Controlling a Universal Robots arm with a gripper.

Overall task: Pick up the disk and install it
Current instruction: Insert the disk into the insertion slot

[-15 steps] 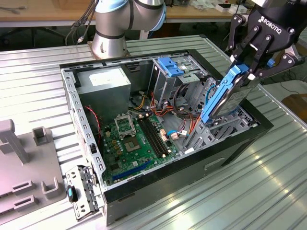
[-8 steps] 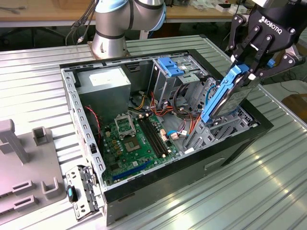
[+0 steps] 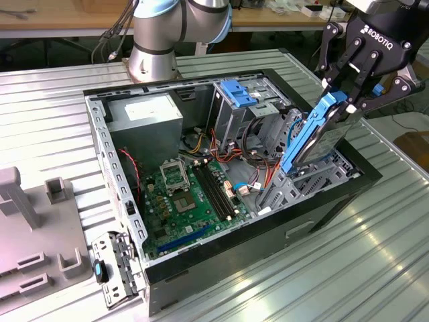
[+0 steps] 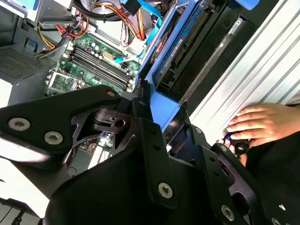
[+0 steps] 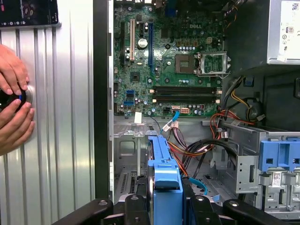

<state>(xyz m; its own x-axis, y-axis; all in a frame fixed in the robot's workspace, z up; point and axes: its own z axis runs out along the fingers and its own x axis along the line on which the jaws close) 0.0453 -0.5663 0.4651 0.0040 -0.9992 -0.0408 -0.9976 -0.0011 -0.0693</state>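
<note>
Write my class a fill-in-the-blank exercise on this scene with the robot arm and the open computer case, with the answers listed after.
The gripper is ____ on the disk. The disk is held on edge at the open computer case, and its carrier rails are coloured ____. The motherboard in the case is ____. In the first wrist view, ____ hands sit on the metal table beside the case.
Missing words: shut; blue; green; two.

1 disk (image 3: 318, 137), 1 gripper (image 3: 343, 102), 1 PC case (image 3: 268, 231), 1 mobo (image 3: 181, 201), 1 PSU (image 3: 144, 117), 2 hands (image 5: 11, 69) (image 5: 14, 127)
</note>
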